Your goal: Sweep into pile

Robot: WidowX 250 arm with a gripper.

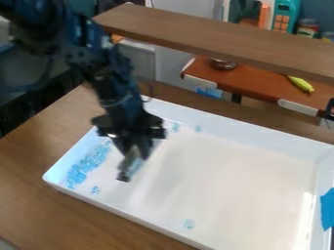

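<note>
My gripper [132,141] hangs over the left part of the white tray [235,126], pointing down and shut on a slim grey tool [133,163] with a dark lower end. The tool slants toward the lower left; whether its tip touches the tray floor, I cannot tell. Light blue beads [85,165] lie in a loose band along the tray's left side, left of the tool. A few more beads [176,127] are near the back wall, and a small cluster [188,224] sits close to the front wall.
The tray's raised walls stand around the beads on a brown wooden table [39,171]. A wooden shelf board [215,41] crosses above the back. Blue tape [327,209] is on the right wall. Behind are a red-brown counter [251,80] and a yellow banana-like object [301,84].
</note>
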